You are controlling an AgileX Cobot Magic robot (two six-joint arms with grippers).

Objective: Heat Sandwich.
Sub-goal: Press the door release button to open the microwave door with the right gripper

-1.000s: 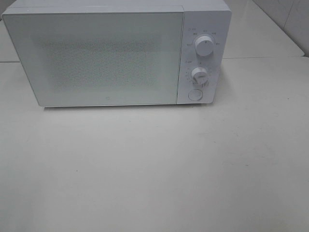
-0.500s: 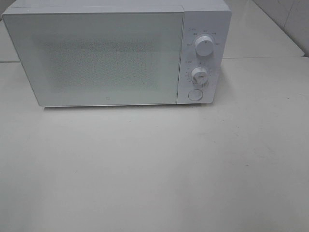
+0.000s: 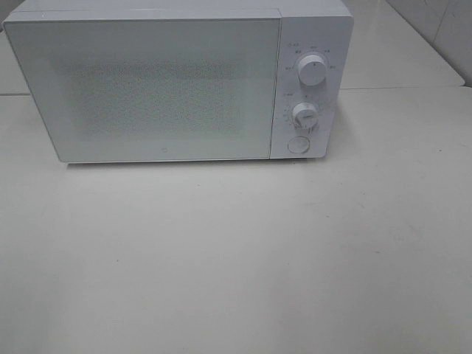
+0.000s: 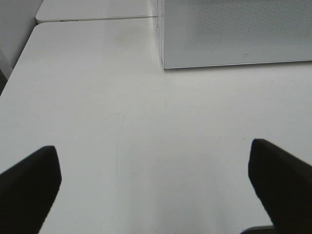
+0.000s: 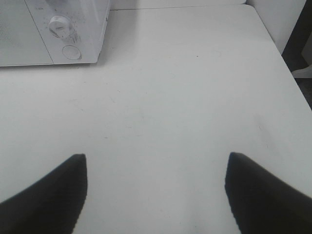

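White table [image 3: 236, 258], pale and lightly scuffed, fills the near field.

Nearest: left gripper [image 4: 153, 158] with jaws spread wide, nothing between them, hanging over bare tabletop. Right gripper [image 5: 156, 163] likewise parted and empty. Neither shows in the high view.

Mid-table: nothing lies here. The sandwich is not visible in any view, so its place cannot be told. It may sit behind the door or off-frame.

Far: microwave [image 3: 313, 26] at the back of the table, door [image 3: 147, 88] shut flush. The door's speckled panel hides the cavity. Control strip on the right side: upper knob [image 3: 313, 71], lower knob [image 3: 304, 113], round button [image 3: 297, 144] beneath.

Risks, judged:
- Opening the door needs a press on the round button. It sits just under the lower knob, so an off-centre fingertip could turn that knob instead.
- Microwave is free-standing. A hard push could slide it back rather than release the latch.
- A swinging door could strike the left arm if that arm waits close in front.
- With the sandwich unseen, running the heater may warm an empty cavity.
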